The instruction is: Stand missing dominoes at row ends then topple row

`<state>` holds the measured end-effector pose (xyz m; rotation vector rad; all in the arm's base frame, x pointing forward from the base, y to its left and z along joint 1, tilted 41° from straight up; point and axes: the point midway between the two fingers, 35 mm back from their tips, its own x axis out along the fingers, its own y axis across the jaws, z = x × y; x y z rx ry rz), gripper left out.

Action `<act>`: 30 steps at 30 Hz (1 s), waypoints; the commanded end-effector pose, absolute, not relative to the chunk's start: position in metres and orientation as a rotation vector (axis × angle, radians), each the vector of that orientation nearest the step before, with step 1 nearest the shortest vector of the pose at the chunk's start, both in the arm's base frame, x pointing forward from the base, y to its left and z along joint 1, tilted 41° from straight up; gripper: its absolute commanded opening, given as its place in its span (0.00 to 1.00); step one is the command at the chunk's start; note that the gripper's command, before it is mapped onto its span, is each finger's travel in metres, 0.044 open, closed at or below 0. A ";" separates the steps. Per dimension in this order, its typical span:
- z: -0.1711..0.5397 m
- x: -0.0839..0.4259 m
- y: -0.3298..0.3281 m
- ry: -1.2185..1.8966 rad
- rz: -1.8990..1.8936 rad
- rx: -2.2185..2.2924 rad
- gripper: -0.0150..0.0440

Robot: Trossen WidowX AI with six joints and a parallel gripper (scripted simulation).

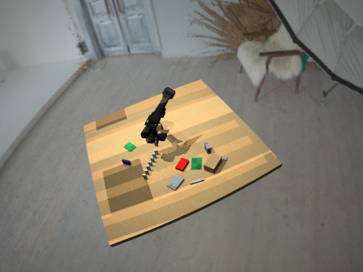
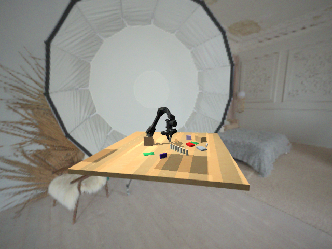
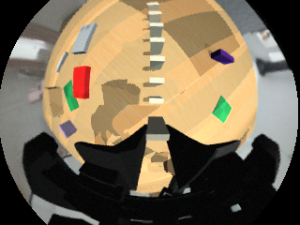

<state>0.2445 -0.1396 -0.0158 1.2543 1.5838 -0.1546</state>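
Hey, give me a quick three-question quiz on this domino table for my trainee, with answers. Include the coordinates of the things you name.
1. True or false: the gripper (image 1: pixel 155 141) (image 2: pixel 169 138) (image 3: pixel 157 127) holds a domino (image 1: pixel 156 144) (image 2: pixel 169 140) (image 3: pixel 157 127).
2. In the top view, what lies between the red block (image 1: pixel 182 164) (image 2: pixel 190 144) (image 3: pixel 82 82) and brown box (image 1: pixel 212 163) (image 2: pixel 201 138) (image 3: pixel 55 100)?
A) grey slab
B) green square
C) lavender block
3. Fill in: in the wrist view, the dark ____ block (image 1: pixel 126 161) (image 2: pixel 163 155) (image 3: pixel 222 56) lies right of the standing row (image 1: pixel 149 164) (image 2: pixel 178 149) (image 3: pixel 157 47).

Key: 1 true; 2 B; 3 purple.

A bare lane separates the domino row (image 1: pixel 150 164) (image 2: pixel 179 149) (image 3: pixel 157 43) from the red block (image 1: pixel 182 164) (image 2: pixel 190 144) (image 3: pixel 82 82).
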 end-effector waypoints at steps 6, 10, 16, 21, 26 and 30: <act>-0.046 0.245 -0.109 1.588 -0.150 1.266 0.44; -0.056 0.243 -0.097 1.589 -0.147 1.267 0.44; -0.057 0.243 -0.097 1.589 -0.147 1.267 0.44; -0.057 0.243 -0.097 1.589 -0.147 1.267 0.44; -0.057 0.243 -0.097 1.589 -0.147 1.267 0.66; -0.057 0.243 -0.097 1.589 -0.147 1.267 0.84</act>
